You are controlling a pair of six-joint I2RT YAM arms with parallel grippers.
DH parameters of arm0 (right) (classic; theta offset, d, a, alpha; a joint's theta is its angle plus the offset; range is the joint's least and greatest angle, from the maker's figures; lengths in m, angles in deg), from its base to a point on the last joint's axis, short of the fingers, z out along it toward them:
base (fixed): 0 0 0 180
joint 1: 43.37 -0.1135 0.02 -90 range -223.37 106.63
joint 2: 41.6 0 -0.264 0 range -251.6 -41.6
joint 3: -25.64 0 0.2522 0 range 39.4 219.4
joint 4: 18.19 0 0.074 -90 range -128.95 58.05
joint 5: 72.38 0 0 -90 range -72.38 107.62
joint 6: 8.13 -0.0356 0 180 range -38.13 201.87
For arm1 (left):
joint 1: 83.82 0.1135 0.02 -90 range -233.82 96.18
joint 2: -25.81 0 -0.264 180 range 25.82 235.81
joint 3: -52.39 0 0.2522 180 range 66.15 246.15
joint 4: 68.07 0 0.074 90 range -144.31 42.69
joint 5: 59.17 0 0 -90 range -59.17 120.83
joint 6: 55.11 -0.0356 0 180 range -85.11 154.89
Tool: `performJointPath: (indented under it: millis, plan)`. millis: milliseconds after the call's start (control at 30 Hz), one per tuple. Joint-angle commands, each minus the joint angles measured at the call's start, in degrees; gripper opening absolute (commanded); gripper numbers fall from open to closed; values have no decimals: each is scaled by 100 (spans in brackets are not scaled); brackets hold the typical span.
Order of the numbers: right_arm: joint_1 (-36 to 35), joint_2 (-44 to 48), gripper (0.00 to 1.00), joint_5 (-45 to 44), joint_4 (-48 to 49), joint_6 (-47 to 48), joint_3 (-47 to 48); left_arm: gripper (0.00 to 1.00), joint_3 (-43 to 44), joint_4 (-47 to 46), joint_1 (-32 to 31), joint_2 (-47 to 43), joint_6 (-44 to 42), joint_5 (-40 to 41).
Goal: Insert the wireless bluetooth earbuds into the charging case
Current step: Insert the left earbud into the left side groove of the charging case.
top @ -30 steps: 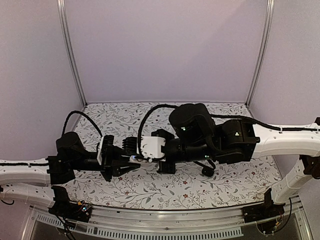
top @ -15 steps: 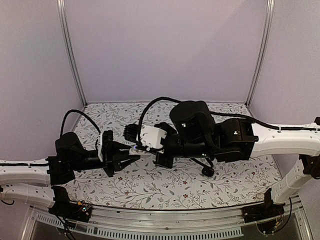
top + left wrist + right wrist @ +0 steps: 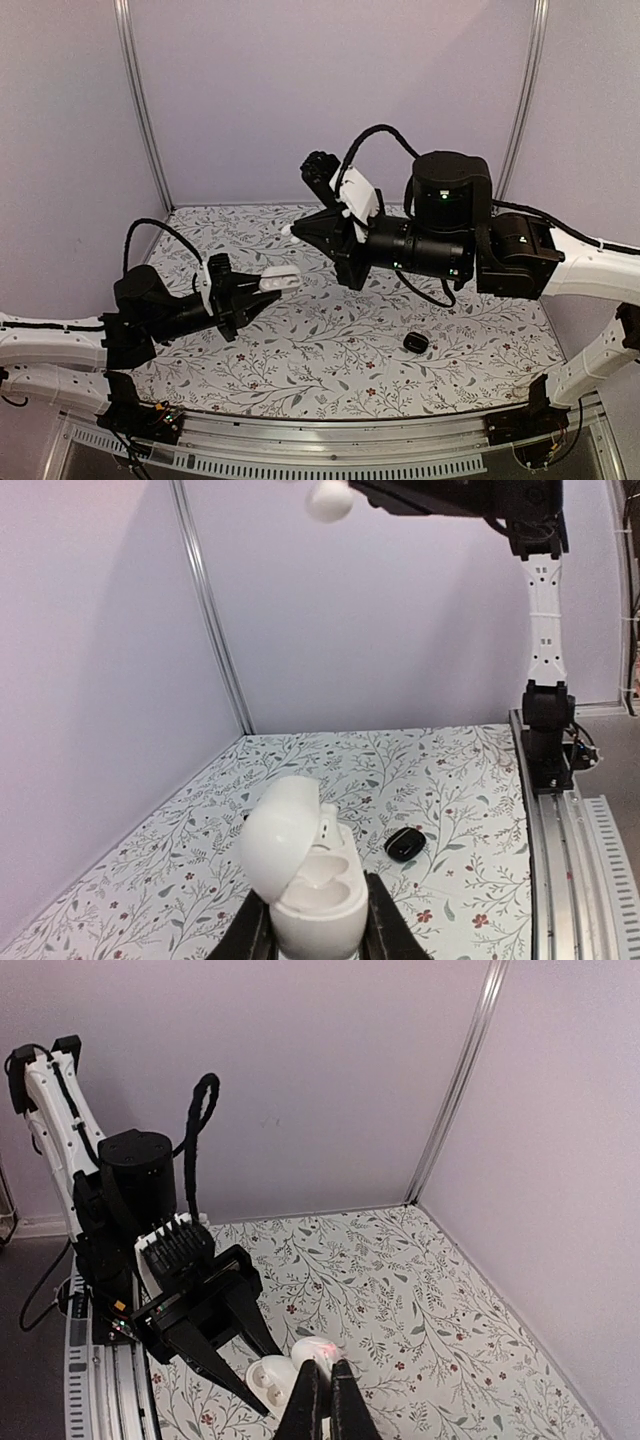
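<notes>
My left gripper [image 3: 272, 284] is shut on the body of a white charging case [image 3: 310, 880], held off the table with its lid [image 3: 282, 825] swung open. A white earbud [image 3: 335, 830] appears to sit in the case's far well. The near well looks empty. My right gripper [image 3: 298, 229] is up in the air, above and beyond the case. It is shut on a small rounded white earbud [image 3: 316, 1348] that shows a red light. That earbud [image 3: 328, 498] hangs high over the case in the left wrist view. In the right wrist view the open case [image 3: 268, 1378] lies just left of the shut fingertips.
A black pebble-shaped case [image 3: 416, 343] lies closed on the flowered table [image 3: 300, 370] at the right, also visible past the white case as the black case [image 3: 405, 843]. Plain walls with metal corner posts [image 3: 140, 110] close in the back and sides.
My right gripper has risen from the open case up and toward the back wall, with the white earbud at its tips. The left gripper has kept the case nearly in place.
</notes>
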Motion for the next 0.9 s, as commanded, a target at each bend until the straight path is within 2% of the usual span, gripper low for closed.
performJointPath:
  millis: [0,133,300,400,567,733,867]
  plan:
    - [283,267,0,-58,-24,-1708,-60,0,64,-412,-45,92,-235,198]
    - [315,307,0,-604,-517,-2964,153,0,192,-342,-39,146,-26,14]
    - [314,240,0,-834,-948,-4073,198,0,103,-507,-34,134,49,340]
    - [346,113,0,-1151,-1001,-4581,-280,0,63,-542,-6,131,140,665]
    - [649,-12,0,-1008,-581,-5775,-1473,0,-145,-601,140,-214,474,1099]
    - [680,-225,0,-1173,12,-6082,-1875,0,-334,-410,238,-574,595,1057]
    - [687,-109,0,-1517,-73,-6135,-1578,0,-580,-432,240,-682,667,1506]
